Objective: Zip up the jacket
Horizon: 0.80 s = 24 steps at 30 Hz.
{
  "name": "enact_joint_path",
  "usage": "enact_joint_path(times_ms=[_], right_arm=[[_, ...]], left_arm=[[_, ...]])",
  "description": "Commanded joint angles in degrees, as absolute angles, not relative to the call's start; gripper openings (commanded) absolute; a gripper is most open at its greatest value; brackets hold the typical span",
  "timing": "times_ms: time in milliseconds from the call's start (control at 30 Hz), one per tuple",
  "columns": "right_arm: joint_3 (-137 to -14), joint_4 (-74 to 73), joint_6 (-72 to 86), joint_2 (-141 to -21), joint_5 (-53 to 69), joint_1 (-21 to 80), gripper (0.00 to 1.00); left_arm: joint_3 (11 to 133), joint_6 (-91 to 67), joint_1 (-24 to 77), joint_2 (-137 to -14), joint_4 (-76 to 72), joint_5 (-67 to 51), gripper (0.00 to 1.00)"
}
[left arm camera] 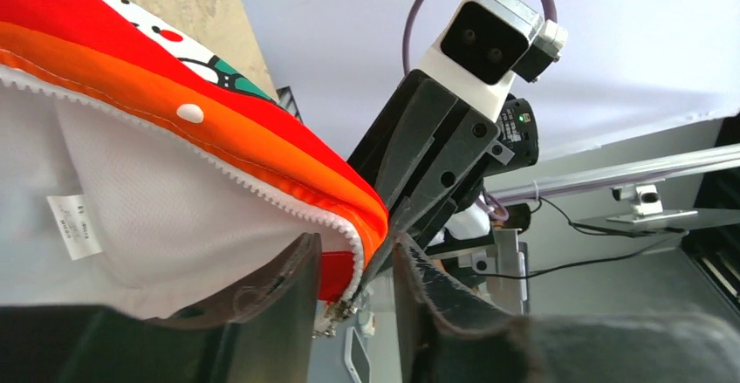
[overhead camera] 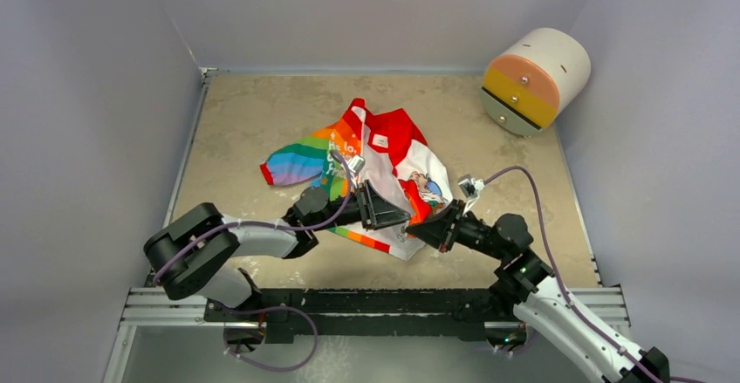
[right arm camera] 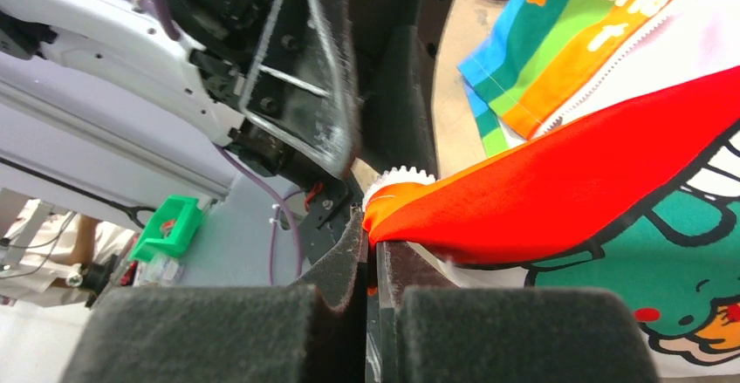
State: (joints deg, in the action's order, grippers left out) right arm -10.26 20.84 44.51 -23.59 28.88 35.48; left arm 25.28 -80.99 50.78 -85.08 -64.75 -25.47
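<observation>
The jacket (overhead camera: 384, 152) lies open in the middle of the table (overhead camera: 244, 121), its zipper edge (left arm camera: 218, 169) running away from the arms. At the near hem, the right gripper (right arm camera: 373, 250) pinches the orange corner tight. The left gripper (left arm camera: 353, 265), fingers narrowly apart, straddles the zipper's bottom end, where the slider (left arm camera: 334, 318) dangles, apparently ungripped.

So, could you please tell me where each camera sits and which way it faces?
Top external: above and behind the arms, looking down on the table; both arms show, left claw and right claw at the jacket.
Left wrist: on that wrist, looking past its own parted fingers at the zipper edge and the right claw.
Right wrist: on that wrist, looking past its own fingers, shut on the zipper edge, towards the left claw.
Shared: both wrist views show the zipper edge and the opposite claw.
</observation>
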Motion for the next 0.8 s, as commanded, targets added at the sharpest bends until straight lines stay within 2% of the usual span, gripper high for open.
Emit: enact_joint_path(times_ms=[0, 167, 200, 433, 767], right_arm=[[-12.89, 17.25, 41.3, -23.07, 25.66, 35.25, 0.0], [-15.52, 10.06, 37.52, -23.93, 22.07, 35.26, 0.0], [-15.88, 9.04, 37.33, -24.03, 21.56, 35.29, 0.0], [-19.22, 6.19, 33.76, -24.87, 15.06, 35.24, 0.0], [-21.82, 3.55, 29.9, -27.25, 12.48, 35.24, 0.0]], left_arm=[[28.2, -72.04, 51.06, -78.67, -54.37, -22.1, 0.4], [33.21, -59.32, 51.02, -69.79, -29.07, -13.36, 0.49], [34.7, -56.97, 51.18, -68.42, -21.02, -10.66, 0.5], [40.21, -49.48, 51.96, -64.49, 3.42, 3.93, 0.5], [46.08, -46.86, 52.65, -70.43, 21.23, 18.55, 0.48]])
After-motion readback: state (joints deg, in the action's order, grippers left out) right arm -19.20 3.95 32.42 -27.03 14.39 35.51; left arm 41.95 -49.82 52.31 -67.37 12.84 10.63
